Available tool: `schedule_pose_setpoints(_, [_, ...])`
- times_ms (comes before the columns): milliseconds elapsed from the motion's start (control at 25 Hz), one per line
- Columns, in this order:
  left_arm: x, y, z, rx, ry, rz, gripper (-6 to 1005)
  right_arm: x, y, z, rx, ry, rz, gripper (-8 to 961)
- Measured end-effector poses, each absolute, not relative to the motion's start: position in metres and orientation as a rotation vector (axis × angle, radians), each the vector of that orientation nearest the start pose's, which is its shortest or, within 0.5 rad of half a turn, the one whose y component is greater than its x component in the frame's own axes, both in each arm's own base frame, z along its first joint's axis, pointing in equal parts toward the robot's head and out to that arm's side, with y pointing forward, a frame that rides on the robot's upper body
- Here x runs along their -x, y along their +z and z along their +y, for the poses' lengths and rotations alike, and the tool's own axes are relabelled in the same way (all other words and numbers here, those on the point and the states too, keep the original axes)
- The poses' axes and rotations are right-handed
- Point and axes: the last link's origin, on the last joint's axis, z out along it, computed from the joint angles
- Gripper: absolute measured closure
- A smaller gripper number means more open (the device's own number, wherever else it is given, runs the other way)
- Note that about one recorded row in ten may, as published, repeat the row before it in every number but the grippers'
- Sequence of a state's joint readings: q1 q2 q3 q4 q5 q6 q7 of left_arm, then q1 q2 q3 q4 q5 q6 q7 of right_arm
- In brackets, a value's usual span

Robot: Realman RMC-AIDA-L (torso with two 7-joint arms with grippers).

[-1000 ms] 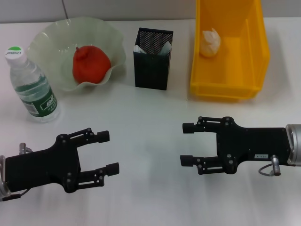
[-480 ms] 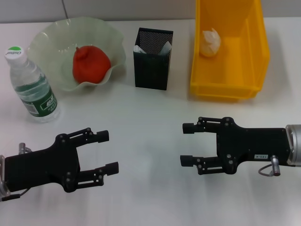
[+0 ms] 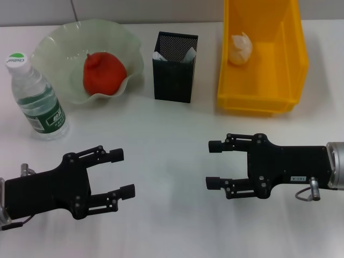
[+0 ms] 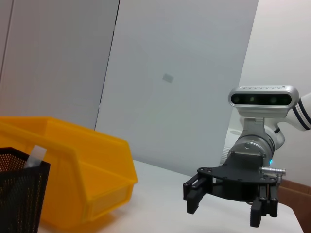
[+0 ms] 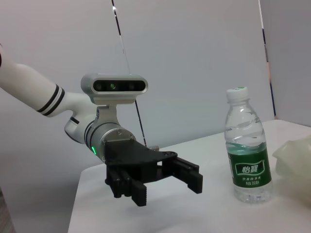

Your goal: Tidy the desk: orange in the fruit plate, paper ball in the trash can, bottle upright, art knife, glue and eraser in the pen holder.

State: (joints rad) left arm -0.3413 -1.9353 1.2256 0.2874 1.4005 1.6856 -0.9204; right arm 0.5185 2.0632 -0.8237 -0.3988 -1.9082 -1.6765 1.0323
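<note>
The orange (image 3: 105, 72) lies in the pale green fruit plate (image 3: 56, 45) at the back left. To its left the bottle (image 3: 35, 99) stands upright, cap on. A white paper ball (image 3: 241, 48) rests inside the yellow trash can (image 3: 263, 102) at the back right. Between them stands the black mesh pen holder (image 3: 173, 75) with pale tips poking up inside; the art knife, glue and eraser are hidden in it or out of view. My left gripper (image 3: 123, 172) and right gripper (image 3: 212, 164) hover open and empty over the near table, fingers pointing toward each other.
The left wrist view shows the right gripper (image 4: 227, 206), the trash can (image 4: 73, 165) and the pen holder (image 4: 19, 194). The right wrist view shows the left gripper (image 5: 160, 183), the bottle (image 5: 248, 150) and the fruit plate's rim (image 5: 294, 160). White tabletop lies between the grippers.
</note>
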Motion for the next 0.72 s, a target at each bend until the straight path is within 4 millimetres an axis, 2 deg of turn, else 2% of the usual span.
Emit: schedule_pose_setpoints(720, [0.3054,-0.0148,0.2393,2.752,-0.983,-0.475,201,-0.2573,-0.0423,0.2813,2.92,0.899,0.353,187])
